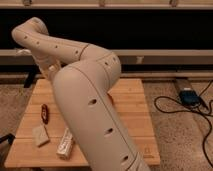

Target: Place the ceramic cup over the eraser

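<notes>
My arm (85,100) fills the middle of the camera view and covers much of the wooden table (135,125). Its wrist (49,67) drops down over the table's back left part. The gripper itself is hidden behind the big near link. The ceramic cup and the eraser are both hidden from view.
A slim red object (45,113), a pale beige block (40,135) and a white labelled bottle (65,143) lie on the table's left front. A sliver of something orange (110,100) shows by the arm. Cables and a blue box (189,96) lie on the floor at right.
</notes>
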You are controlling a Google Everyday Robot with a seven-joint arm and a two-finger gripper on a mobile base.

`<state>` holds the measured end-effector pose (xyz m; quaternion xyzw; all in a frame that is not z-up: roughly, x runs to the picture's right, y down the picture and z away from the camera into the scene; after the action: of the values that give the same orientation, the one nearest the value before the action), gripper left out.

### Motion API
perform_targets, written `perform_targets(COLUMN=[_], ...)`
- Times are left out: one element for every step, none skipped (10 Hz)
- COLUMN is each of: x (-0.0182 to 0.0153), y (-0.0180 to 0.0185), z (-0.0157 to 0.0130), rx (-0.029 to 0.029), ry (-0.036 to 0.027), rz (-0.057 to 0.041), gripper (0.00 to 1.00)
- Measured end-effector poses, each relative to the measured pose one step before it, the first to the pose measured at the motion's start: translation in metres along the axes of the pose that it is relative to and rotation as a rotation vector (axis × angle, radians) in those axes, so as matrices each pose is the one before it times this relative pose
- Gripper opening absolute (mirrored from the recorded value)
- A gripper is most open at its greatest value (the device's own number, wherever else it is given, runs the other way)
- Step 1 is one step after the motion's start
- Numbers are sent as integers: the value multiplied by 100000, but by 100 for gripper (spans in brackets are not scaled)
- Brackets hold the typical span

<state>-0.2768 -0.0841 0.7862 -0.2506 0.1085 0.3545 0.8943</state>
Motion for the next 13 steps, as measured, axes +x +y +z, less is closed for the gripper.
perform_targets(x=[-72,-18,58,45,119,133,112,46,75,220,232,267,297], y=[-253,-54,-149,-206,-198,-219,-117,5,-2,82,170,133,140], z=[1592,812,913,742,863,436,536,522,521,888,778,739,614], rx=[-1955,-1443,-1235,-973,-1798,-940,-2021,-1268,-1313,-1281,-917,-572,-470], ry=[1677,976,1138,825,741,292,-218,-146,-132,283,308,399,390], rz=[526,259,351,492,464,129,-97,-124,-85,-210,-308,-293,-206], gripper=[0,0,0,5,17,25,37,45,55,65,74,79,80])
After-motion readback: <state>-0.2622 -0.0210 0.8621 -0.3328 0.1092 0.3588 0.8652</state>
